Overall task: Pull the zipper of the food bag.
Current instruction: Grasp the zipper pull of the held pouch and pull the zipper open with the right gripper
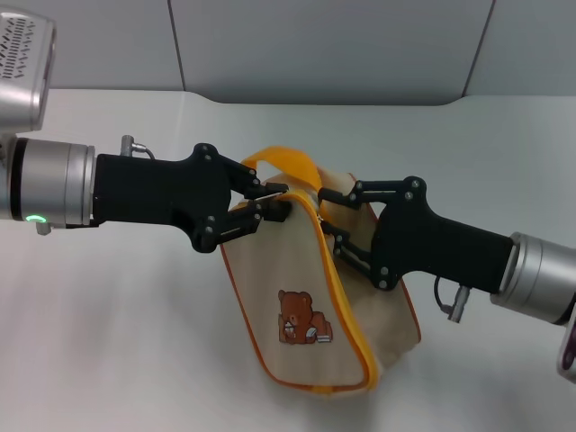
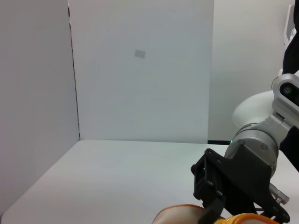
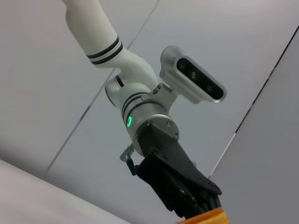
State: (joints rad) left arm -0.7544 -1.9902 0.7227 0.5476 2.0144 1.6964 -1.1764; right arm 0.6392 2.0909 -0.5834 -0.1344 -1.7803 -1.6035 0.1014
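I am holding the food bag (image 1: pixel 310 297) up off the white table (image 1: pixel 135 342), bear print (image 1: pixel 301 318) facing me. My left gripper (image 1: pixel 270 203) is reaching in at the bag's top corner, just under the loop handle (image 1: pixel 283 162), its fingers pinched together on the bag's edge at the end of the zipper (image 1: pixel 335 279). My right gripper (image 1: pixel 335 220) is at the bag's upper edge on the other side of that band, fingers still part open.
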